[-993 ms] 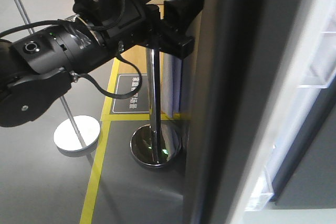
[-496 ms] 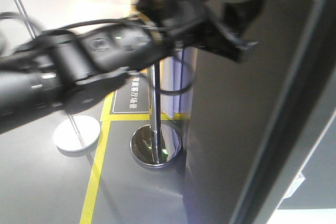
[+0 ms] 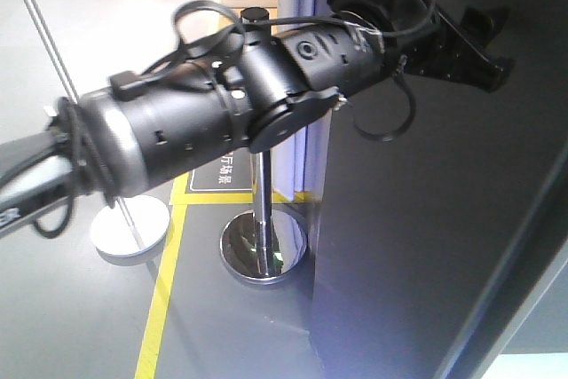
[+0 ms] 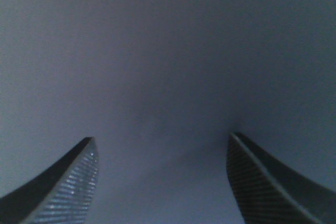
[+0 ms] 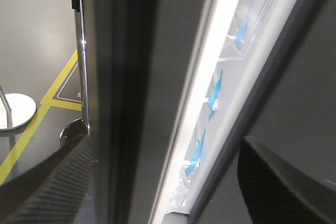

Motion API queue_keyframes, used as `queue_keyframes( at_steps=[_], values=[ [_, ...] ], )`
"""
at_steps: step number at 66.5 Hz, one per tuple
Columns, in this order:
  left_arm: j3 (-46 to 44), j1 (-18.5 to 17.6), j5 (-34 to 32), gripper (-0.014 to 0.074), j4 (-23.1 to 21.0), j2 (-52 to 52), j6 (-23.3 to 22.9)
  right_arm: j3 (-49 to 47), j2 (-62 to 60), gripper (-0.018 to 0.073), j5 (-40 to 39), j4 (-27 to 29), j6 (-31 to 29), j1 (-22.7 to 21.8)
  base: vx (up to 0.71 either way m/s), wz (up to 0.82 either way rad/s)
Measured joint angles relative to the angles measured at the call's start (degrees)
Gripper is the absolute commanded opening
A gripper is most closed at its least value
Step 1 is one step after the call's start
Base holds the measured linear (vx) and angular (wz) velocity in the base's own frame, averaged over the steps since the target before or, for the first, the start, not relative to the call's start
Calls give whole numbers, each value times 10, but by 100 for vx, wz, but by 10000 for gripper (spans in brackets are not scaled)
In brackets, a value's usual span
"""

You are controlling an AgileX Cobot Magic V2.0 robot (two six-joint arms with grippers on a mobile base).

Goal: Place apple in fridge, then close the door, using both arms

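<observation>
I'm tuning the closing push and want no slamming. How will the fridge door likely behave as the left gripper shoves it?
The door is a tall, flat panel, so it should stay stiff and swing rather than flex. Its outside looks smooth, and the open left gripper meets it with nothing to hook, so the fingers may slide. The door still stands well open; closure probably takes a while yet.

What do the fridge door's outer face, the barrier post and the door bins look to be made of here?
The door outside looks like matte dark-grey painted metal or plastic: smooth and even, with only a soft sheen; I cannot tell which. The barrier post looks like polished chrome steel, mirror-bright with sharp reflections on its round base. The door bins look like clear plastic, see-through with glinting edges and blue tape strips.
</observation>
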Motion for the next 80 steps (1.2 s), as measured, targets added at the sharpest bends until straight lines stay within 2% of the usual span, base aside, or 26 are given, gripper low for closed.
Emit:
queue_keyframes(
  at_steps=[15,25,44,54,66,80],
  values=[
    [-10,-2,49,503,0,-20,0,0,0,546,0,0,0,0,0,0],
    [-12,-2,110,503,8,-61,0,0,0,546,0,0,0,0,0,0],
    [-12,-2,341,503,96,-113,7,0,0,546,0,0,0,0,0,0],
    [-10,15,429,503,106,-129,10,0,0,546,0,0,0,0,0,0],
    [61,52,442,503,106,-193,3,0,0,546,0,0,0,0,0,0],
    [227,85,388,503,74,-336,-9,0,0,546,0,0,0,0,0,0]
  ],
)
